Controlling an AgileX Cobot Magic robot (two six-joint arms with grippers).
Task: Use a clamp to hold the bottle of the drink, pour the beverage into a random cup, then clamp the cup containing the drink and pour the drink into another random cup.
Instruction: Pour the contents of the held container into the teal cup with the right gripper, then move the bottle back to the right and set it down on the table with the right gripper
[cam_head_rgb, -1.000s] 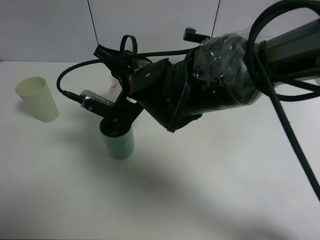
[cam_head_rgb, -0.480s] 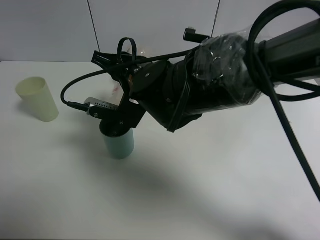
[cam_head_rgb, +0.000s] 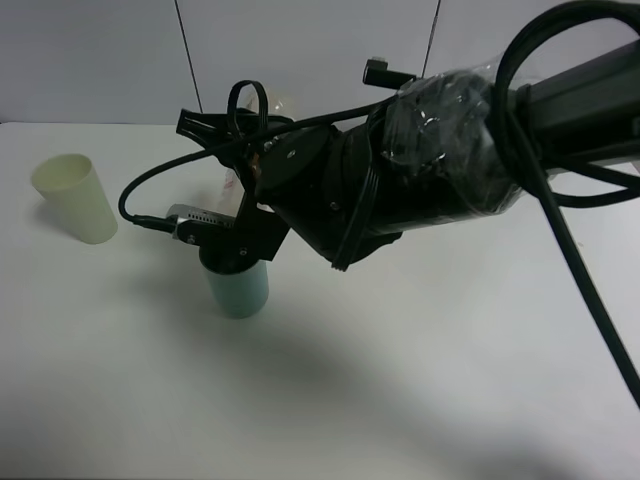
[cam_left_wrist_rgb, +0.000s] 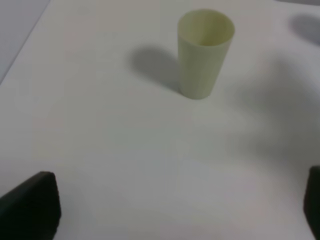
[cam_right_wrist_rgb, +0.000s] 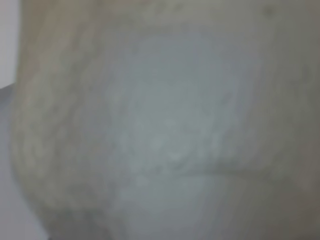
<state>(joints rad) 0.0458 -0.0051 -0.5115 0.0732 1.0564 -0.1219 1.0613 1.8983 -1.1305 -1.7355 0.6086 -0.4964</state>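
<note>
At the middle-left of the tabletop (cam_head_rgb: 420, 380), item one: the teal cup (cam_head_rgb: 238, 288), upright, mouth up, directly beneath your right hand (cam_head_rgb: 222, 230), which reaches across from the right. Item two: the bottle (cam_head_rgb: 228, 185), almost wholly hidden behind the arm; you see only a sliver of pink label and a pale clear end higher up, toward the back wall. From that, judge its long axis steeply slanted, base high and rearward, neck down toward the cup's mouth. The right hand is closed, apparently around the bottle; its wrist view is filled by a blurred pale surface pressed close. Item three: the pale yellow-green cup (cam_head_rgb: 75, 198), upright, well apart at far left. Your left hand (cam_left_wrist_rgb: 172, 212) has its fingers spread wide, nothing between them, hovering over bare tabletop near that cup. Step in hand, as judged: the first pour, bottle into teal cup; whether any beverage is running you cannot tell. The next move calls for holding the neck over the mouth, then righting the bottle and setting it down clear before you grip the teal cup.
</note>
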